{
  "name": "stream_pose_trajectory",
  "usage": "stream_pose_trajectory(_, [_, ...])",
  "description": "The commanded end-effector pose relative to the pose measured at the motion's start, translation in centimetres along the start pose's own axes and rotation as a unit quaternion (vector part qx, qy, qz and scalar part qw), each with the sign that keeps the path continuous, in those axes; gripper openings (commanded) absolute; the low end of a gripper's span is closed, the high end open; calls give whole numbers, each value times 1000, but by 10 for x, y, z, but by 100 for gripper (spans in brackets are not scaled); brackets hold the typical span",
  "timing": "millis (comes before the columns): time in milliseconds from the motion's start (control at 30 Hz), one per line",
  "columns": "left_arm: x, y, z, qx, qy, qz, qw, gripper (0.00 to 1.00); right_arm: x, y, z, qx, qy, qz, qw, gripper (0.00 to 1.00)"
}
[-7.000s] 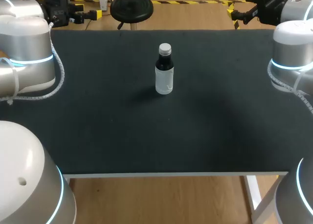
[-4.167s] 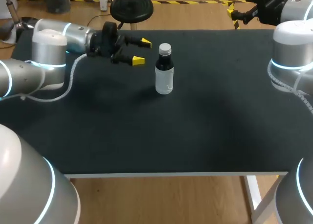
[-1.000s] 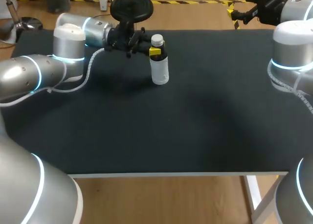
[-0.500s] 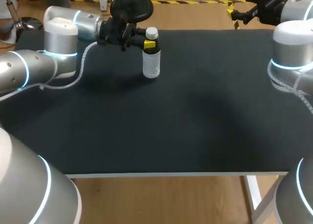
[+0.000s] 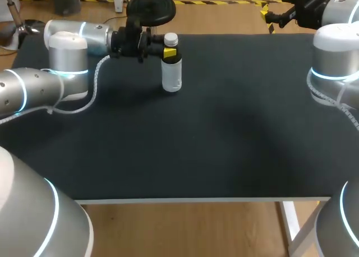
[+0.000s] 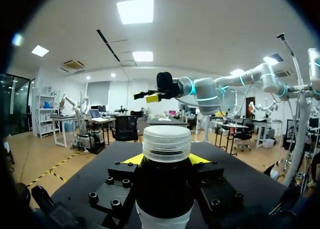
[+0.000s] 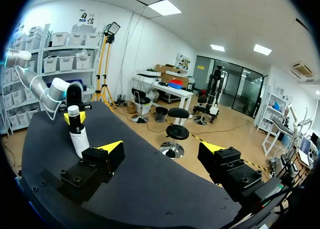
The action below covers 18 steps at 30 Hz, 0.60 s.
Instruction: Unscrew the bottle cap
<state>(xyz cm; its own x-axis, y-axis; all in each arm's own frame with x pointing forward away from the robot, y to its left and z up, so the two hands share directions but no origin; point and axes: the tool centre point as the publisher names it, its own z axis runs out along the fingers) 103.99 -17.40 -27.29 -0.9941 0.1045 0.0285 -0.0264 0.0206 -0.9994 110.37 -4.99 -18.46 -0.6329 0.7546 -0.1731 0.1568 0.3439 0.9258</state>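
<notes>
evidently the left tool had clenched the bottle at its neck, under the cap, and drawn it leftward over the worktop; bottle upright, at the far side. right tool hung released, well apart. judged: bottle secured, cap not yet turned.

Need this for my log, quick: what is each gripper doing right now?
Left gripper: shut on the bottle, just below its cap.
Right gripper: open, holding nothing.
</notes>
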Motion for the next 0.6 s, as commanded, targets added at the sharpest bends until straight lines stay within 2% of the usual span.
stream_pose_trajectory(33, [3,-1,2,-1,-12,1,1000,0,0,0,0,0,0,0,1000,100])
stream_pose_trajectory(600, [1,4,1,2,-7,-3,1000,0,0,0,0,0,0,0,1000,100])
